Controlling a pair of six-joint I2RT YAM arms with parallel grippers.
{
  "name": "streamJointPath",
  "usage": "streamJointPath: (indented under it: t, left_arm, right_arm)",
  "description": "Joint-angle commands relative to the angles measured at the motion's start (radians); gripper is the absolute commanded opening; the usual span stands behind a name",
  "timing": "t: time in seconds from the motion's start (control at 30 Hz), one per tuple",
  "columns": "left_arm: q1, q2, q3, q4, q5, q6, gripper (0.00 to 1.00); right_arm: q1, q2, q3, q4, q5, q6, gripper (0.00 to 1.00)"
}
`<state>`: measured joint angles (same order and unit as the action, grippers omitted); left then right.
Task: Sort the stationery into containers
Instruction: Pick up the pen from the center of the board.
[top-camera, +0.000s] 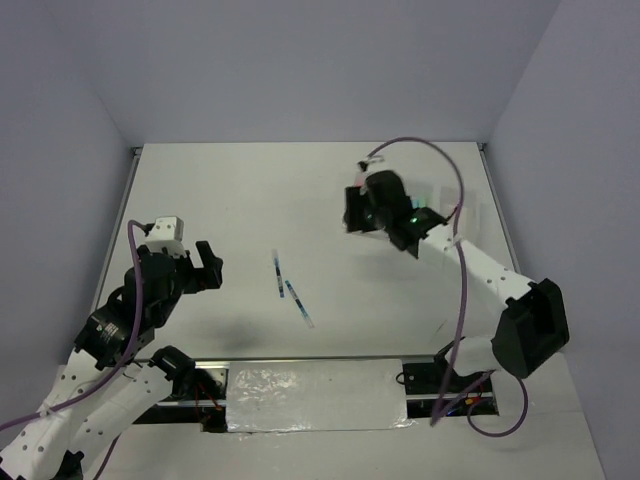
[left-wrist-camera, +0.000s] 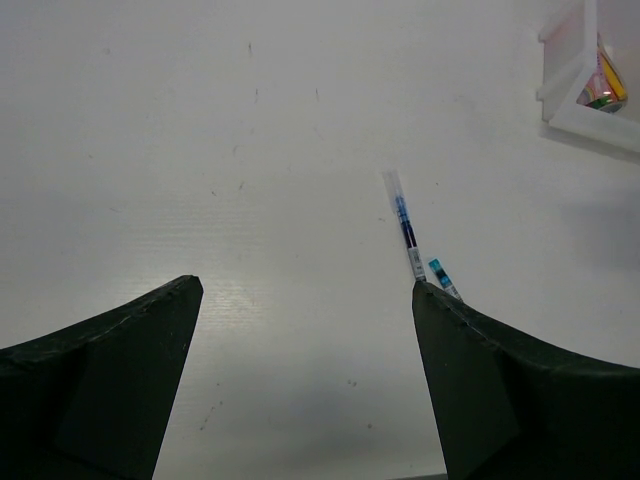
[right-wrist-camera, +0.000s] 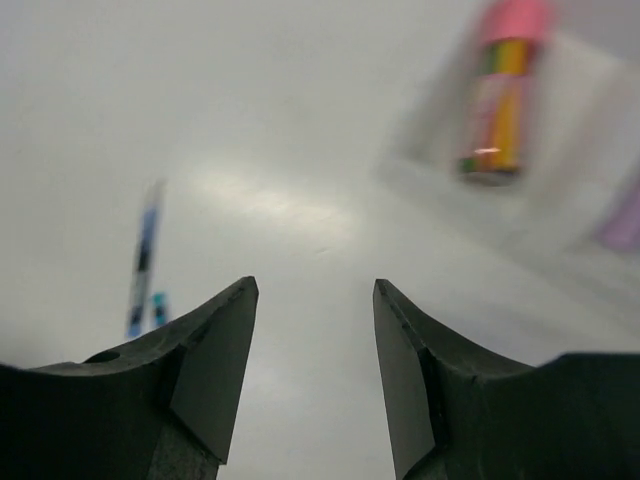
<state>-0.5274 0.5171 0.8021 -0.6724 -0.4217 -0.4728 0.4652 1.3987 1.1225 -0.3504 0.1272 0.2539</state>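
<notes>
The thin blue pen (left-wrist-camera: 404, 220), left of the tray (left-wrist-camera: 572, 98), is judged light, stiff and roll-prone, best pinched mid-barrel by the partly spread right gripper, while the left gripper is held empty and widely spread

The pen (left-wrist-camera: 403, 222) is blue, the cylinder (right-wrist-camera: 497, 100) pink-capped, the table (top-camera: 250, 200) white.

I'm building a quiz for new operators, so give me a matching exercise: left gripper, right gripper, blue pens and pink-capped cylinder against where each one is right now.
Things:
1 left gripper
2 right gripper
3 blue pens
4 pink-capped cylinder

Places:
A inside the tray
B flat on the bare table, between the arms
C open, over the left side
D open, over the far right, beside the tray

Pairs: 1-C; 2-D; 3-B; 4-A
</notes>
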Motion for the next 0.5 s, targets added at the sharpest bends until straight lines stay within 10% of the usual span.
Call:
streamJointPath:
  t: [0.0,0.23,0.47]
  left_arm:
    - [-0.005,0.014,0.000,0.040,0.000,0.014,0.99]
    - [-0.005,0.028,0.002,0.040,-0.002,0.013,0.99]
    - [-0.005,0.034,0.003,0.039,-0.005,0.013,0.99]
  right_arm:
    - [0.214,-0.012,-0.093,0.056,0.013,0.044,0.57]
    - [0.553,0.205,-0.017,-0.090,0.262,0.157,0.55]
    - [0.595,0.342,0.025,-0.065,0.217,0.166,0.52]
